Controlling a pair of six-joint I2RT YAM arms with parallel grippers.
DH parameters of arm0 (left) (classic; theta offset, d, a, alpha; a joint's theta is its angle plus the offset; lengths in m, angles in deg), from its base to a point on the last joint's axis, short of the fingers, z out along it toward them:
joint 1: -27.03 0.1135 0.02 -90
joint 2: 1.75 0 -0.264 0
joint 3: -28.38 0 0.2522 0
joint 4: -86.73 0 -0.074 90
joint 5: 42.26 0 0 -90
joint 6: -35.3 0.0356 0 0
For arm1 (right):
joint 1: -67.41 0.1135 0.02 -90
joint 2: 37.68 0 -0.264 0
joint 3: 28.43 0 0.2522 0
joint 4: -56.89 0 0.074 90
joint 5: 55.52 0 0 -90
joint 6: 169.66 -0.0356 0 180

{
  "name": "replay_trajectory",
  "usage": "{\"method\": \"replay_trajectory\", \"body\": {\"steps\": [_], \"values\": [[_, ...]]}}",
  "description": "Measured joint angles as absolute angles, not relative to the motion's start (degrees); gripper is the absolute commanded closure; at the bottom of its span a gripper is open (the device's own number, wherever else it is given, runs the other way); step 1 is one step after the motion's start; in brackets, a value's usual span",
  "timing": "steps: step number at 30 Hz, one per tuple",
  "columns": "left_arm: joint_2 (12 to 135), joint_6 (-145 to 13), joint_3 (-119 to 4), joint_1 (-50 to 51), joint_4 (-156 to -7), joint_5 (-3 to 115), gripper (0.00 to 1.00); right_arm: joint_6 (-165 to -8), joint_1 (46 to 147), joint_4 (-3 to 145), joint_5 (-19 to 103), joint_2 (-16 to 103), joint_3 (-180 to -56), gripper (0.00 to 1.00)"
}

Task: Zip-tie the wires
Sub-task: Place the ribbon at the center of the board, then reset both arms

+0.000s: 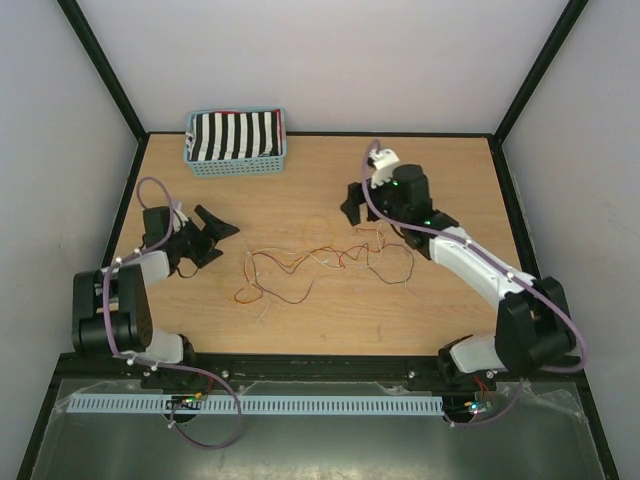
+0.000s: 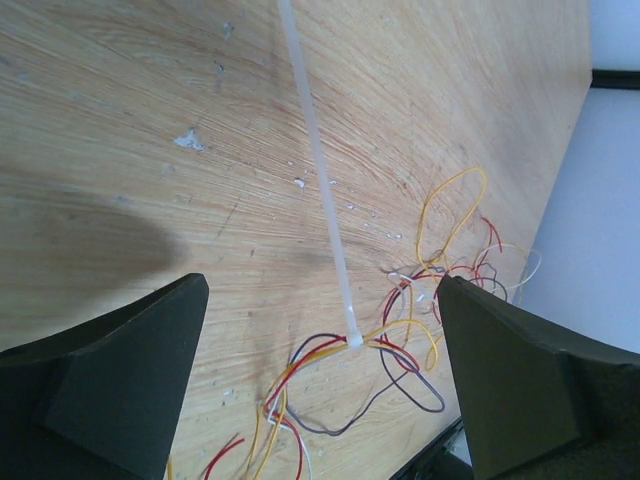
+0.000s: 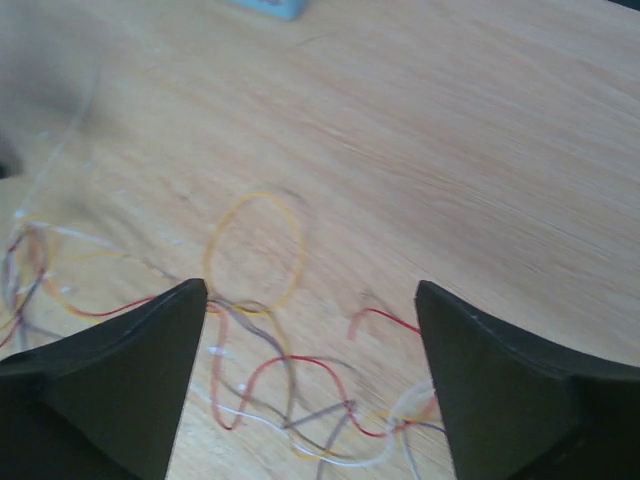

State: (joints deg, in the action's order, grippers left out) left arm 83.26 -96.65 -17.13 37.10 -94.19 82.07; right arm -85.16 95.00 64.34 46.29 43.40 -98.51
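The wires [image 1: 320, 262] lie in a loose tangle of orange, red, black and whitish strands across the middle of the wooden table. In the left wrist view a white zip tie [image 2: 318, 170] lies flat on the wood, and its head [image 2: 355, 340] sits closed around a bunch of the wires [image 2: 400, 335]. My left gripper [image 1: 222, 240] [image 2: 322, 290] is open and empty, just left of the tangle. My right gripper [image 1: 358, 218] [image 3: 310, 292] is open and empty, above the tangle's right end, where an orange loop [image 3: 255, 250] and red strands show between its fingers.
A light blue basket [image 1: 237, 165] holding black-and-white striped cloth stands at the back left; its corner [image 3: 270, 8] shows in the right wrist view. A white slotted strip [image 1: 300, 404] runs along the front below the table edge. Walls close in the table's sides and back.
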Motion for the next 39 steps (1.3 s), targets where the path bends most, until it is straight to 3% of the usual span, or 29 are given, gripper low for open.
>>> {"method": "replay_trajectory", "body": {"steps": [7, 16, 24, 32, 39], "values": [[70.87, -96.28, -14.46, 44.73, -91.45, 82.27, 0.01, -84.59, 87.81, 58.24, 36.65, 34.29, -85.55, 0.01], [56.31, -94.55, -13.39, 54.67, -90.88, 73.11, 0.01, -84.85, 84.29, 51.91, 15.84, 35.51, -74.90, 0.01], [51.18, -86.88, -12.14, 54.69, -90.93, 61.02, 0.01, -84.55, 76.90, 38.40, 10.64, 35.64, -61.51, 0.01], [52.27, -78.18, -11.07, 53.56, -92.72, 56.17, 0.01, -82.38, 76.36, 25.70, 11.17, 39.91, -59.69, 0.01], [55.42, -67.76, -9.13, 43.44, -98.47, 54.70, 0.01, -82.47, 76.36, 14.16, 14.62, 37.22, -53.20, 0.01]]}}
